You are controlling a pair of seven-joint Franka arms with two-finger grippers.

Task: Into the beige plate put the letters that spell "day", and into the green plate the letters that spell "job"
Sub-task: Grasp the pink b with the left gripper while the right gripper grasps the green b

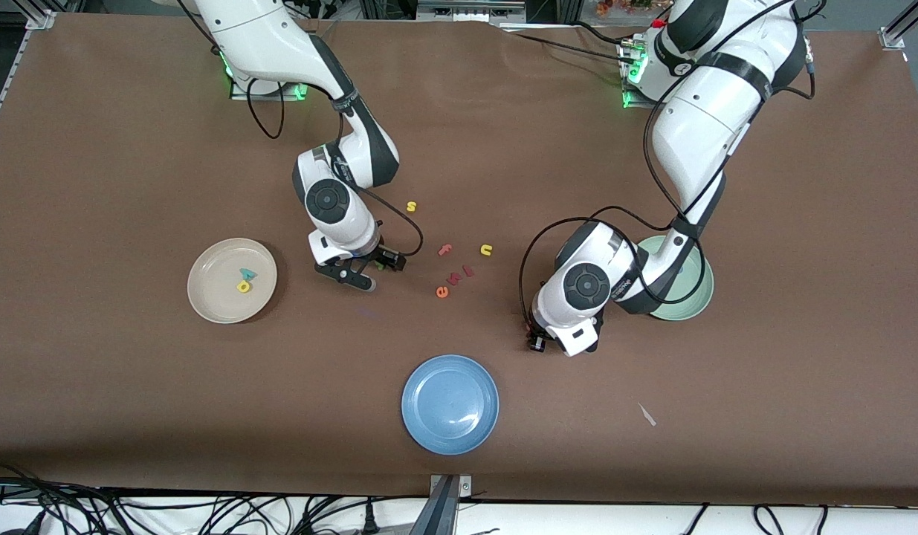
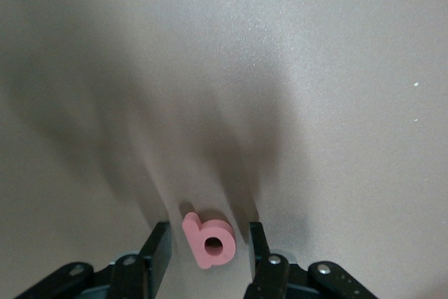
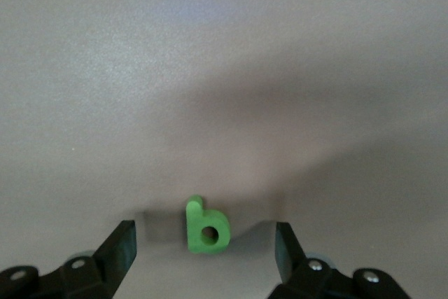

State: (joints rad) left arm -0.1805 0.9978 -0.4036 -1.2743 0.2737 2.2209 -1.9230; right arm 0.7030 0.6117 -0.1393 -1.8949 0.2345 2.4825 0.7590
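Take twelve o'clock as the robots' bases. The brown table (image 1: 131, 148) holds three plates: the beige plate (image 1: 209, 297) at nine o'clock, the green plate (image 1: 693, 301) at three, and a blue plate (image 1: 450, 403) at six.

The right gripper (image 3: 204, 232) is low at the beige plate's three o'clock. Its fingers are wide apart around the green b (image 3: 206, 227), not touching it. The left gripper (image 2: 208, 232) is low at the green plate's eight o'clock. Its fingers stand close beside the pink b (image 2: 210, 243), with small gaps.

The yellow d (image 1: 243, 286) and teal y (image 1: 247, 274) lie in the beige plate.
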